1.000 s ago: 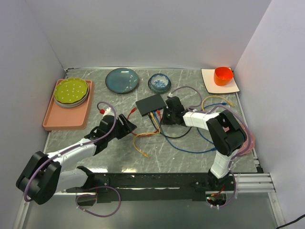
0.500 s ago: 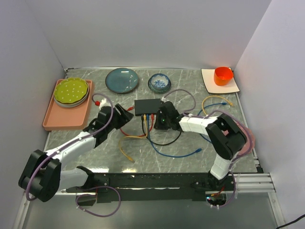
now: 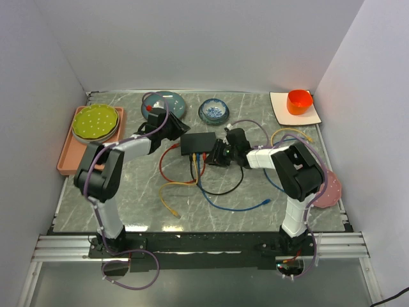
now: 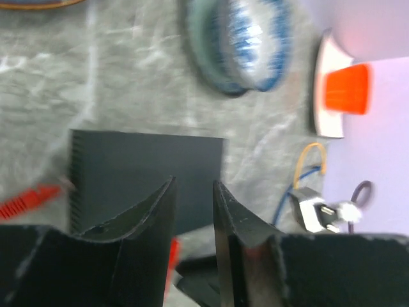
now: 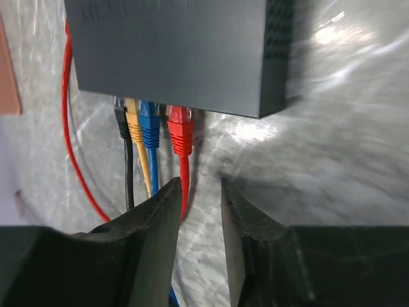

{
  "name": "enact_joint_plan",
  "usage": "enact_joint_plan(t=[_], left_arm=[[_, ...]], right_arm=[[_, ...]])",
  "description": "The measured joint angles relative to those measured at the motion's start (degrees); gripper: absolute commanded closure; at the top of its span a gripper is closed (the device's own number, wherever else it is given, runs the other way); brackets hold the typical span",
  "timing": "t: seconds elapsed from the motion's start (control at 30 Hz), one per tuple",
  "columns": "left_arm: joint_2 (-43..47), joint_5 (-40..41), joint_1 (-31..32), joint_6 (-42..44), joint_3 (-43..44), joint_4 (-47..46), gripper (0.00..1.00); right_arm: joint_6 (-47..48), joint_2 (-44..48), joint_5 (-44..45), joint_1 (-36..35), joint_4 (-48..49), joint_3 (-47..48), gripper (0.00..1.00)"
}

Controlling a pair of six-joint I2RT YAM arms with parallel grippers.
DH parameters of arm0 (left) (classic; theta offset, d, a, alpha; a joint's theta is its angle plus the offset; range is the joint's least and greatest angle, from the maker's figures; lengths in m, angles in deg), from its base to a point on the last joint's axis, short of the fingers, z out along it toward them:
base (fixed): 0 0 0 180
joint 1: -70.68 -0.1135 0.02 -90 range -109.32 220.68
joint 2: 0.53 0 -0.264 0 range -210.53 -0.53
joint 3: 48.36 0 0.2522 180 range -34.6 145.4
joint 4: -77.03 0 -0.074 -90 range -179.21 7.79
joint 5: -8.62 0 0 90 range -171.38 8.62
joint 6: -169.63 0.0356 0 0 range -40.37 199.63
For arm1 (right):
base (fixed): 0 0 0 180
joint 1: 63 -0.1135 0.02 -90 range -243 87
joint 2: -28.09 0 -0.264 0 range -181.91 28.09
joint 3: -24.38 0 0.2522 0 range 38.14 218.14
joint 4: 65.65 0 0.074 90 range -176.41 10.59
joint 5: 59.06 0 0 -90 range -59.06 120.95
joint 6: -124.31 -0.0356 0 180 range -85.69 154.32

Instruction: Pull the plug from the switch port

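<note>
The switch (image 3: 198, 142) is a flat black box in the middle of the table. It also shows in the right wrist view (image 5: 172, 45) with a black plug (image 5: 121, 123), a yellow plug (image 5: 133, 126), a blue plug (image 5: 149, 128) and a red plug (image 5: 181, 135) in its near edge. My right gripper (image 3: 217, 154) is open and empty just below the plugs (image 5: 201, 187); the red cable runs beside its left finger. My left gripper (image 3: 170, 132) is open and empty at the switch's left end, over its top (image 4: 193, 187).
A teal plate (image 3: 164, 106) and a blue patterned bowl (image 3: 213, 110) lie behind the switch. An orange cup (image 3: 299, 101) stands on a white plate at the back right. A pink tray (image 3: 71, 157) with a green plate is at left. Loose cables (image 3: 220, 192) trail in front.
My left gripper has swung from the near left up to the switch's left end. My right gripper has shifted a little left, staying by the plugs. The switch has turned slightly.
</note>
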Motion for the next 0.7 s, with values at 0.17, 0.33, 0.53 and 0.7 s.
enact_joint_plan(t=[0.17,0.33,0.53,0.7], left_arm=[[-9.5,-7.1,-3.1,-0.2,2.7,-1.0,0.64],[-11.8,-10.9,-4.0,-0.2,3.5,-1.5,0.61],[-11.9,-13.4,-4.1,0.0,3.6,-4.5,0.52],[-12.0,-14.9,-4.1,0.0,3.6,-5.8,0.52]], right_arm=[[-2.4,-3.9,-5.7,0.3,4.0,2.5,0.57],[-3.8,-5.7,-7.6,0.6,4.9,4.4,0.56],[-5.0,-6.5,-8.0,1.5,5.7,4.7,0.54],[-6.4,-7.1,-7.6,2.4,6.4,4.7,0.54]])
